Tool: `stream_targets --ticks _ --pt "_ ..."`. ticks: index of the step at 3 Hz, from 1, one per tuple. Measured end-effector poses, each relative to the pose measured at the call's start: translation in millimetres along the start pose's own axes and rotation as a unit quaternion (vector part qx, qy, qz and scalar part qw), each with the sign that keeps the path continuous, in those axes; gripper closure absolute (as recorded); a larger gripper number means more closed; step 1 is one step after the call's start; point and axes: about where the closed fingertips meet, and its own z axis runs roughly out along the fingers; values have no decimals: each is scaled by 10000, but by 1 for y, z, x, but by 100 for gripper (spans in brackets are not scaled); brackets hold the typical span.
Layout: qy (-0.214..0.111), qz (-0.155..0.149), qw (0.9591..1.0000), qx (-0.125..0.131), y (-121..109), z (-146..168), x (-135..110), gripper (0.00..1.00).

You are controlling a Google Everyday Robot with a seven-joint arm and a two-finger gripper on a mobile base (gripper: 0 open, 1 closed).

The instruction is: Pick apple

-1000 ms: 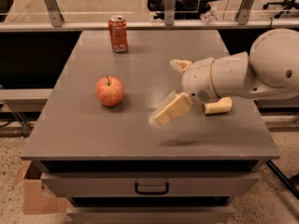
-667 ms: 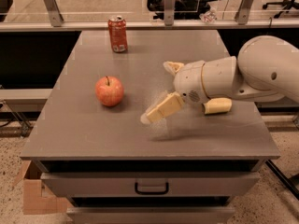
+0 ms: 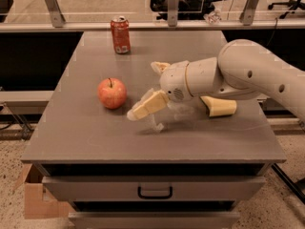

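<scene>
The apple (image 3: 112,93), red with yellowish patches and a short dark stem, sits on the grey table (image 3: 86,137), left of centre. My gripper (image 3: 143,89) hovers just to the right of the apple, at about its height, and does not touch it. Its fingers are open and hold nothing. One cream finger (image 3: 145,108) points toward the apple and the other (image 3: 158,67) is farther back. The white arm reaches in from the right.
A red soda can (image 3: 120,35) stands at the back of the table, behind the apple. A cream wedge-shaped object (image 3: 219,107) lies under the arm on the right. Something translucent (image 3: 164,119) lies below the gripper. A drawer handle (image 3: 155,192) is below the front edge, and a cardboard box (image 3: 35,202) is on the floor at the left.
My gripper has moved left across the table, closing the gap to the apple. The apple, can and cream object have not moved.
</scene>
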Motion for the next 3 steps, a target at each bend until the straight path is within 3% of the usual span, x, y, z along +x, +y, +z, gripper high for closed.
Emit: stream_targets --ticks 3 --pt "-169 112 9963 -837 3 59 -13 0"
